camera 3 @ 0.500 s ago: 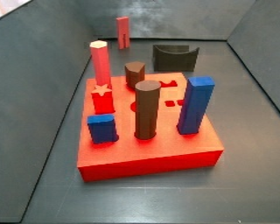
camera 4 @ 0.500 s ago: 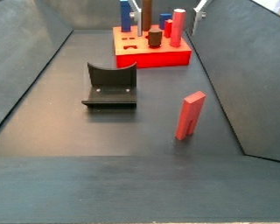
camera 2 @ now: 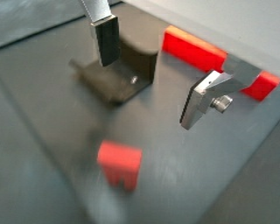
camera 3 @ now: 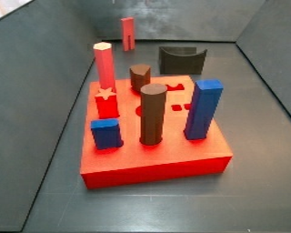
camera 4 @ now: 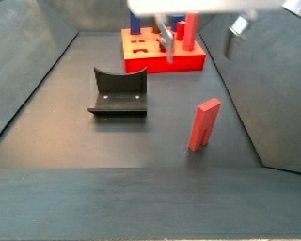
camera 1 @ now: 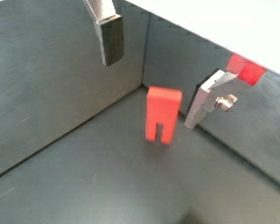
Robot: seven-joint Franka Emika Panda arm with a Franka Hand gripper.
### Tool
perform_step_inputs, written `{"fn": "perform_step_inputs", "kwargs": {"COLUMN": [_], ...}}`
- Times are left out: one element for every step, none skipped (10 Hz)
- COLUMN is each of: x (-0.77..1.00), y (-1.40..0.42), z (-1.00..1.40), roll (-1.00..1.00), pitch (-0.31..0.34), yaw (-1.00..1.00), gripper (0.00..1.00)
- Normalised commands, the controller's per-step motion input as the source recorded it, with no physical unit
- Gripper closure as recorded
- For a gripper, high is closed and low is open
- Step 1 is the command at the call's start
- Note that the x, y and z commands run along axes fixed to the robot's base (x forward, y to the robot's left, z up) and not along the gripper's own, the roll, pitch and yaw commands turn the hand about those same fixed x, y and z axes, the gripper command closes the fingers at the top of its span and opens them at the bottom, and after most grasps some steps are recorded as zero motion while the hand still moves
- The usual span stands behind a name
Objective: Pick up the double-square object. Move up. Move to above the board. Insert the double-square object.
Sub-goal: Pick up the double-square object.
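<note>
The double-square object, a slim red bar, stands upright on the floor (camera 4: 205, 124), apart from the board; it also shows at the far back in a side view (camera 3: 127, 34). The board (camera 3: 160, 164) is a thick red block holding several pegs. My gripper (camera 1: 157, 72) is open and empty, high above the bar (camera 1: 163, 114), which shows below, between the two fingers (camera 1: 111, 39). In a side view the gripper (camera 4: 198, 11) is a white blur at the upper edge, near the board (camera 4: 179, 62). The bar is blurred in a wrist view (camera 2: 119, 164).
The dark fixture (camera 4: 119, 91) stands on the floor between the board and the bar, also in a wrist view (camera 2: 119, 70). The board holds a pink hexagonal post (camera 3: 105, 64), a short red star peg (camera 3: 105, 98), brown cylinders (camera 3: 152, 114) and blue blocks (camera 3: 204, 109). Grey walls enclose the floor.
The gripper's white body has come further into the upper edge of a side view and is motion-blurred. The bar, board and fixture have not moved.
</note>
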Motion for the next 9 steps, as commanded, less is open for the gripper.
{"fn": "perform_step_inputs", "kwargs": {"x": [-0.31,-0.27,-0.01,0.17,0.12,-0.11,0.0,0.0,0.0], "y": [0.48,0.27,0.2,0.17,0.27,0.07,0.1,0.1,0.07], "z": [-0.44,-0.65,-0.63,-0.63,-0.51,0.0,-0.4,-0.78,-0.73], "roll": [-0.12,-0.19,-0.18,-0.19,-0.18,0.0,0.0,0.0,0.0], "pitch": [-0.03,0.0,0.0,0.0,0.0,0.0,-0.029,-0.097,-0.086], "yaw": [0.73,0.85,0.75,0.57,0.48,-0.05,0.0,0.19,0.23], "gripper": [0.0,0.0,0.0,0.0,0.0,0.0,0.0,0.0,0.0]}}
